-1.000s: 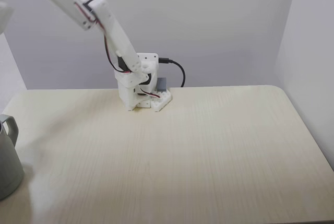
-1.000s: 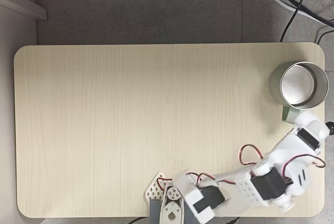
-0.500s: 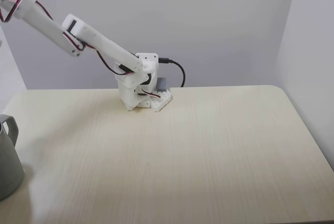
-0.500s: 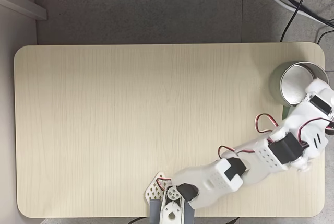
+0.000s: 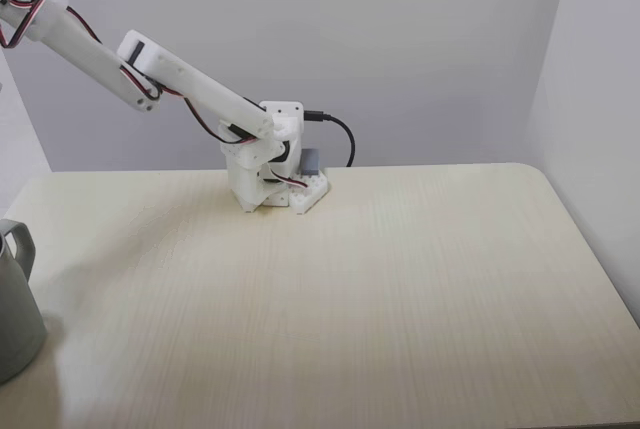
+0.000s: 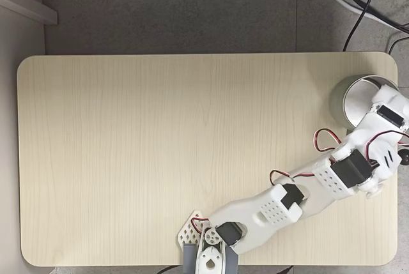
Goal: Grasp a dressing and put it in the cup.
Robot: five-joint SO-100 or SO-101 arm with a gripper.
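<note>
The grey-green cup [image 6: 337,98] stands at the right end of the table in the top-down fixed view. In the side fixed view the cup [image 5: 15,314] sits at the lower left edge, with its handle on top. My white arm [image 6: 300,197] stretches from its base out to the right. The gripper [image 6: 382,103] hangs over the near side of the cup's opening and covers part of the rim. Its fingers point down, so how the jaws stand is hidden. The dressing is hidden from both fixed views.
The arm's base [image 5: 272,164] is clamped at the table's back edge in the side view, with a black cable behind it. Bare light wood tabletop [image 6: 179,146] spreads to the left of the arm. Cables lie on the floor beyond the table's far right corner.
The arm has swung and stretched out from above the table's near right corner toward the cup. The gripper has gone from beside the cup's handle to over its opening.
</note>
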